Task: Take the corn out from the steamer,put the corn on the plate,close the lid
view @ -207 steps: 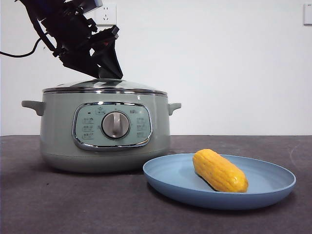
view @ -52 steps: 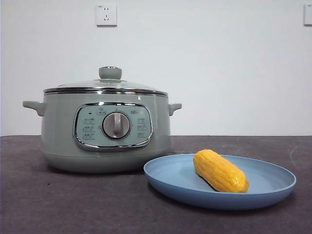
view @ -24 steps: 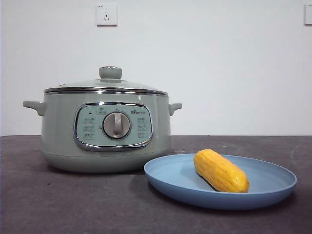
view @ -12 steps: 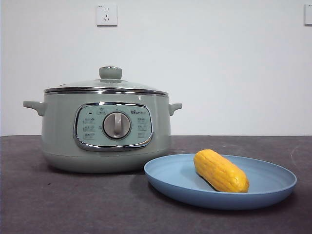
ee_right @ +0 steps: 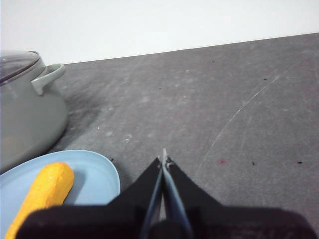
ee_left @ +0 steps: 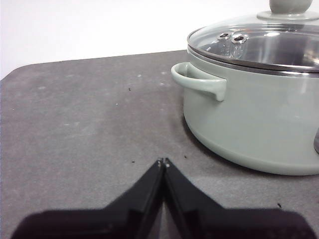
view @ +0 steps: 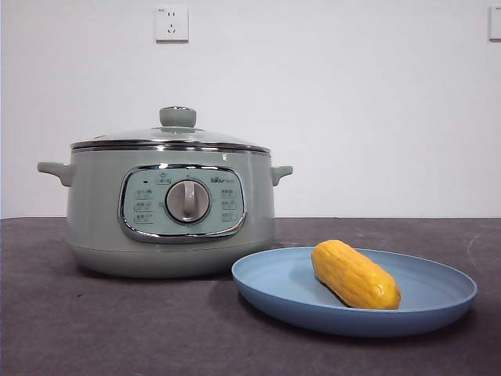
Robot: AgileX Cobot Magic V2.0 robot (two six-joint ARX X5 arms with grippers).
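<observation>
The yellow-orange corn lies on the light-blue plate, right of the sage-green steamer. The glass lid sits shut on the steamer, its green knob on top. In the left wrist view my left gripper is shut and empty, low over the table beside the steamer and its lid. My right gripper is shut and empty too, over bare table beside the plate with the corn. Neither arm shows in the front view.
A dark grey tabletop runs to a white wall. A wall socket hangs above the steamer. The steamer's side handle juts toward my left gripper.
Several seconds ago a gripper was at the lid's knob; it has since left the front view. Over the last second nothing has moved.
</observation>
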